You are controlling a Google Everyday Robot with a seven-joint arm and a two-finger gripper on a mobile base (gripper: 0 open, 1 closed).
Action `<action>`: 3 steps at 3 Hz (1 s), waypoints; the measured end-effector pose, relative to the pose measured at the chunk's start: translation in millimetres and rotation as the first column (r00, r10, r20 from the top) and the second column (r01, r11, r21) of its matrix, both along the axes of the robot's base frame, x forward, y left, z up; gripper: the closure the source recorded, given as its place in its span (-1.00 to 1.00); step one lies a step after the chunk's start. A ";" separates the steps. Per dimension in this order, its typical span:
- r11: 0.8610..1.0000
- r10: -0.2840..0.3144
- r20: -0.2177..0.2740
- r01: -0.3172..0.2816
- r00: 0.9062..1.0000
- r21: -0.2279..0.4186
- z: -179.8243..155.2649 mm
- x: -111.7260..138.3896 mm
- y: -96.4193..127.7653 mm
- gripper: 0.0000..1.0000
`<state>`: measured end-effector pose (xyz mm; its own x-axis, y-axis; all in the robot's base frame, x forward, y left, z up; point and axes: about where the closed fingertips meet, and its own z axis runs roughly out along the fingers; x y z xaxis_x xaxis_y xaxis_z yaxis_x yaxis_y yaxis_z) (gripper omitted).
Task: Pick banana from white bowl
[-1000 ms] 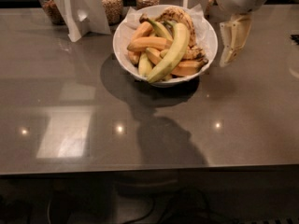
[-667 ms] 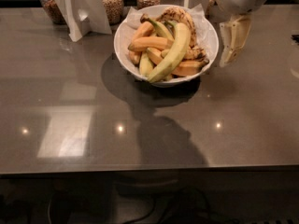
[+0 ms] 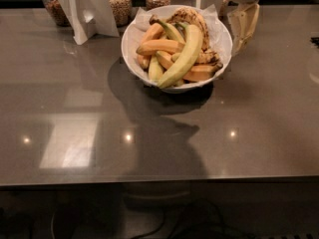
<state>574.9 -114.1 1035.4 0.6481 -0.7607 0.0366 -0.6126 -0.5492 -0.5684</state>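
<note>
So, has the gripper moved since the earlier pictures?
Yes. The gripper has shifted upward in the view, while the white bowl to its left stayed put.

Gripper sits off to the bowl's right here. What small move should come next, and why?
Probably shift the gripper left, over the white bowl, toward the dark-spotted banana at the back right. The gripper hangs beside the bowl's right rim, not above the fruit. That banana lies along the back right of the pile, so it looks free to take from above.
</note>
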 end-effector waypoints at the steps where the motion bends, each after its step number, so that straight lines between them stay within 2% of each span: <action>1: 0.996 0.073 0.027 -0.071 0.997 -0.062 1.2 11.8 5.8 -0.84; 2: 0.989 0.115 0.008 -0.113 0.993 -0.097 -9.7 15.8 8.7 -0.47; 3: 0.983 0.136 -0.028 -0.139 0.990 -0.117 -24.4 15.4 8.7 0.01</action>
<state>590.3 -105.4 1011.0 0.7477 -0.6554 0.1068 -0.5371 -0.6915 -0.4831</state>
